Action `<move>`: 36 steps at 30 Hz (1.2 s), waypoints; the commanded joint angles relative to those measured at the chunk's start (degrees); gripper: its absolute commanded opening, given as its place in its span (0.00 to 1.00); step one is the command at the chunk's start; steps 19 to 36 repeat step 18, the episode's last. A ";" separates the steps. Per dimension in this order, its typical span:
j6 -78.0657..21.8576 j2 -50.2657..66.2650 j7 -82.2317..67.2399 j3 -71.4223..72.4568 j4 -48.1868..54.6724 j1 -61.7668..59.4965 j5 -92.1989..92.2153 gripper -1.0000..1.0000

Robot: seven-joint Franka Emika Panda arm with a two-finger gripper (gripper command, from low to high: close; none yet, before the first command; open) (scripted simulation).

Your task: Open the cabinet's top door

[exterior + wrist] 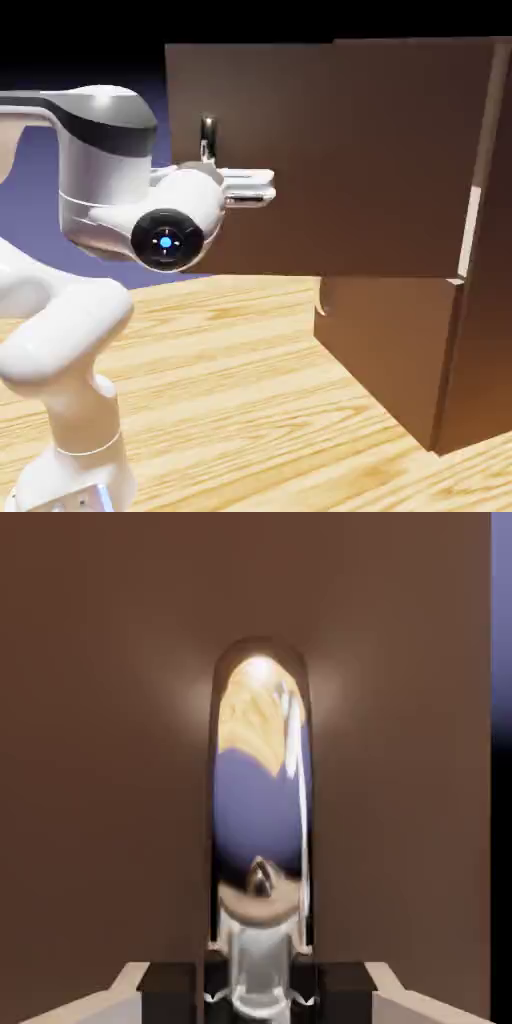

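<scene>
Nearest to us in the exterior view, the white arm (70, 340) rises from the lower left corner over the light wooden table (250, 400), its wrist bent level toward the cabinet (440, 340). Just past the wrist we see the gripper (262, 188) pressed against the top door (330, 160), below the curved silver handle (207, 138). In the hand view the gripper (258, 990) sits at the bottom edge, its jaws drawn narrow on the base of the handle (260, 812), whose polished arch fills the middle of the picture and mirrors the table and the backdrop. The door (100, 762) fills the rest of that view. Farther back, we see that the top door stands swung out from the cabinet, its face toward the camera and its free edge at the exterior view's left. Under it sits the shorter lower panel (385, 350), flush with the cabinet. Nothing stands between the arm and the door.
</scene>
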 commanded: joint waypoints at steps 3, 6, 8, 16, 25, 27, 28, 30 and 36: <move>-4.47 6.25 -2.92 -4.42 4.97 2.94 -4.11 0.00; -9.13 12.48 -5.83 -8.73 10.42 6.25 -7.57 0.00; -12.38 16.63 -7.82 -11.55 14.24 8.56 -9.54 0.00; -26.26 33.24 -16.90 -22.06 29.94 17.10 -14.95 0.00; -28.91 36.33 -18.89 -23.76 32.79 18.28 -15.64 0.00; -28.91 36.33 -18.89 -23.76 32.79 18.28 -15.64 0.00; -28.91 36.33 -18.89 -23.76 32.79 18.28 -15.64 0.00; -28.91 36.33 -18.89 -23.76 32.79 18.28 -15.64 0.00; -28.91 36.33 -18.89 -23.76 32.79 18.28 -15.64 0.00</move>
